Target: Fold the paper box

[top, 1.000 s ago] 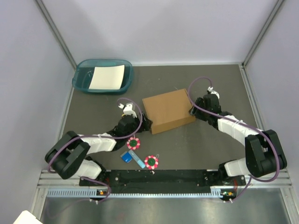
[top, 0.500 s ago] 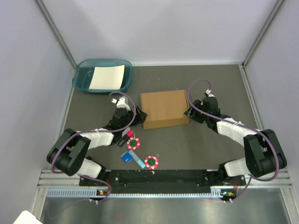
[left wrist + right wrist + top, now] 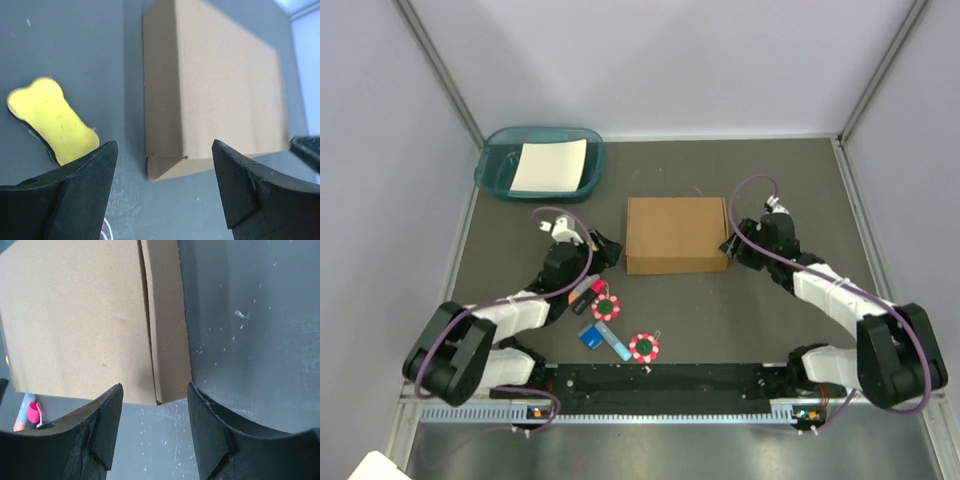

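- Left wrist view: left gripper [image 3: 164, 147] has its jaws spread wide with nothing between them. The near left corner of the paper box [image 3: 215, 85] lies ahead of the tips and clear of both.
- Right gripper [image 3: 155, 390]: jaws part open and pinching nothing. The box's near right corner shows in the gap, and I cannot tell whether a tip touches it.
- Box: shut, lid flat, lying mid-table between the two grippers.
- Change over the last second: the box was skewed, with its right end swung toward 2 o'clock and both grippers pressed against its ends. It now lies square to the table edges and has shifted slightly toward 12 o'clock.
- The left gripper has backed off toward 9 o'clock, leaving a strip of bare table [image 3: 770, 170] between it and the box. The right gripper has stayed at the right end.
- Judgement: the folding looks finished. The last second was squaring up; both grippers are now closing again, so another grip comes next.
- Left arm: low, forearm running from the base toward 1 o'clock, wrist aimed at 3 o'clock.
- Right arm: forearm running toward 11 o'clock, wrist turned to 9 o'clock at the box's end.
- Near the left gripper is a yellow bone-shaped tag [image 3: 52, 127]. At 7 o'clock of the box are two red-and-green discs [image 3: 607, 308] and a blue piece [image 3: 590, 337].
- At 10 o'clock, well apart, the teal tray [image 3: 495, 170] holds a white sheet [image 3: 550, 165].
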Available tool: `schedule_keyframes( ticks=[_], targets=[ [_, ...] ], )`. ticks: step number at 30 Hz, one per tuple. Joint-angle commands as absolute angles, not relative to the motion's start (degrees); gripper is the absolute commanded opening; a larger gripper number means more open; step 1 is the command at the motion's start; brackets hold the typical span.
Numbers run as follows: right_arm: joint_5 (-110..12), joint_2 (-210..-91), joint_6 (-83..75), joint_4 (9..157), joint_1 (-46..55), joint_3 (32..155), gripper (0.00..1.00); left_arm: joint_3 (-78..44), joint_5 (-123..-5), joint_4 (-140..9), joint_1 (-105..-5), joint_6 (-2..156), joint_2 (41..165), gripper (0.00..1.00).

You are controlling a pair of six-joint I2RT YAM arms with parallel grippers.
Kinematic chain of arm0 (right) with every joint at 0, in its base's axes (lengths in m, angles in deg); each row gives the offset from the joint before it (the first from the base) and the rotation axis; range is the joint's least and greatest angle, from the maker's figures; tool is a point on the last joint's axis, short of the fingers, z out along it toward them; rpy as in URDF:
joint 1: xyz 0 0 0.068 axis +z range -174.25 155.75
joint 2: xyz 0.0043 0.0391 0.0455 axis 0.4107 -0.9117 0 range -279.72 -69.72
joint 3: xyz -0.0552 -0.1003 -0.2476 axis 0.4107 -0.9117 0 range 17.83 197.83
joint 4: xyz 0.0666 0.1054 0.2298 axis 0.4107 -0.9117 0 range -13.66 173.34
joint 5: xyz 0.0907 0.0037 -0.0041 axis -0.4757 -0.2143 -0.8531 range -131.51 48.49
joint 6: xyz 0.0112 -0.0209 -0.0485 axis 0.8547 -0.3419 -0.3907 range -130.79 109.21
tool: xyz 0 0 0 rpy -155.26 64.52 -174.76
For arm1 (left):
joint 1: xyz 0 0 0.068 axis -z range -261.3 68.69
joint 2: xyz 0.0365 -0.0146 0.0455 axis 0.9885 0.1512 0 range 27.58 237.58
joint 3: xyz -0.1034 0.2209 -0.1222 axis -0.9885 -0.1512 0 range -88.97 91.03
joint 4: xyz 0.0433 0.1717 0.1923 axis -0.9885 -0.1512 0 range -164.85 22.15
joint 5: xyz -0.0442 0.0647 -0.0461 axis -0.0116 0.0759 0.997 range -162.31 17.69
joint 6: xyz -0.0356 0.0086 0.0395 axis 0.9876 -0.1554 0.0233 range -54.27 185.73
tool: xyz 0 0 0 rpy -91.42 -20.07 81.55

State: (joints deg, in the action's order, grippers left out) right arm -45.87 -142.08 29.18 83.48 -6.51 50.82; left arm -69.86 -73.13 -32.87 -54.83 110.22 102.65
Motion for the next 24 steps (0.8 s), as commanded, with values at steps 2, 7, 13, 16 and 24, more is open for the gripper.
schedule_keyframes(
  ticks=[2,7,13,16,24],
  targets=[
    [-45.29,-135.2,27.62,80.0,-9.31,52.63,0.55,-68.85,-77.94,-29.53,-56.78,112.66,94.56,0.79],
    [-45.03,-137.03,28.76,79.21,-12.56,53.51,0.2,-64.64,-79.87,-36.98,-57.22,112.57,97.18,0.62],
    [-45.2,-143.63,29.47,79.47,-13.44,52.81,0.0,-63.66,-75.57,-34.46,-57.84,113.98,106.32,0.2],
    [-46.25,-145.39,29.47,82.37,-13.35,51.5,0.0,-63.22,-73.29,-31.91,-57.84,114.15,110.01,0.13],
    [-46.43,-146.53,30.7,87.99,-13.44,50.79,0.0,-62.08,-69.33,-27.25,-57.84,115.21,115.73,0.08]
  ],
)
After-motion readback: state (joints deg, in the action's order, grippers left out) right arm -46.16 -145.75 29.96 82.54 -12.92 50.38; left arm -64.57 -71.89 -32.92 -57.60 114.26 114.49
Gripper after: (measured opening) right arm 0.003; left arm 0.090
